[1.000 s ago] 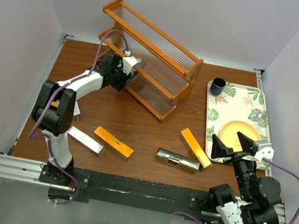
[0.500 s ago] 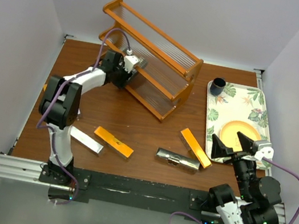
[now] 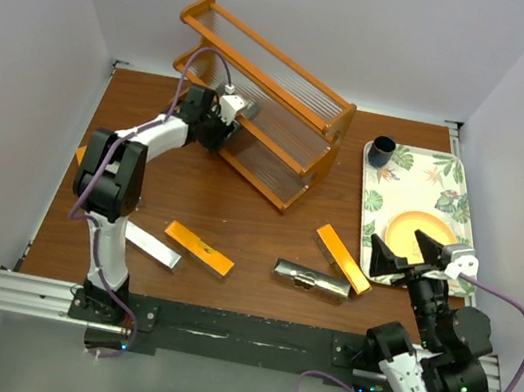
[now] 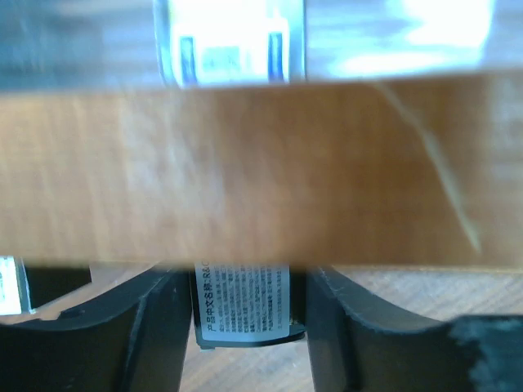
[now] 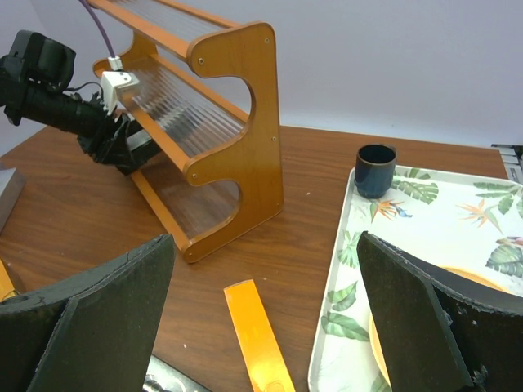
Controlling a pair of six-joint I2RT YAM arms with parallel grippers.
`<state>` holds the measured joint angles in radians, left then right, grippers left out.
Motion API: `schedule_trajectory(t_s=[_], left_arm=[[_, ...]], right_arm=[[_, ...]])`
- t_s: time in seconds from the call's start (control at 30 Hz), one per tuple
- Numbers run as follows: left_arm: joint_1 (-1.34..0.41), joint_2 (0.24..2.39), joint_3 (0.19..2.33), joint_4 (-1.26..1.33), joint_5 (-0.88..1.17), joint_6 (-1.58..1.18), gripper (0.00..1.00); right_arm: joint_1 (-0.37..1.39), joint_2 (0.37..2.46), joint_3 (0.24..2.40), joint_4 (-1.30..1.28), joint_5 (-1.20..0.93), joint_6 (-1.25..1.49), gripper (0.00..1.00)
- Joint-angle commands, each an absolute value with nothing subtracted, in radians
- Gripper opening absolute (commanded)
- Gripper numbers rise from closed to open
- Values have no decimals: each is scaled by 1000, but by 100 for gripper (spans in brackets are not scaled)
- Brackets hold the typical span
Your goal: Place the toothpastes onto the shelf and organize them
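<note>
At upper left, the left claw (image 3: 223, 128), gripping a slim printed toothpaste carton (image 4: 241, 304), has edged closer into the orange-brown wooden stepped shelf (image 3: 297, 111); placement seems near. The right claw (image 3: 398, 242) gapes idle.

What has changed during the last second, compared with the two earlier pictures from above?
The left gripper has pushed slightly farther in toward the shelf as its arm stretched out, with the held carton between its fingers. The right gripper, the loose cartons on the table and the tray stayed as they were.

The toothpaste carton (image 4: 243, 304) bears blurred Chinese print.
</note>
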<state>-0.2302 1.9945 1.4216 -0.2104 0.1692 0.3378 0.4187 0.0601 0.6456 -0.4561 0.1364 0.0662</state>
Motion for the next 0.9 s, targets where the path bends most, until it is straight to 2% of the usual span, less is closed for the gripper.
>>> schedule_trajectory(t_s=[0.0, 0.13, 0.27, 0.5, 0.67, 0.87], left_arm=[[-222, 2011, 1488, -173, 198, 365, 59], [-222, 2014, 1488, -173, 202, 365, 66], [-221, 2010, 1488, -175, 202, 367, 69], [-221, 1947, 1450, -166, 204, 348, 83], [-221, 1833, 1365, -153, 210, 299, 98], [-221, 1599, 1224, -150, 206, 207, 100]], right_arm=[[420, 83, 647, -437, 133, 54, 99], [420, 84, 647, -439, 133, 54, 99], [420, 84, 647, -437, 133, 54, 98], [420, 83, 647, -436, 130, 54, 99], [420, 80, 644, -434, 130, 52, 99], [420, 95, 649, -431, 114, 57, 99]])
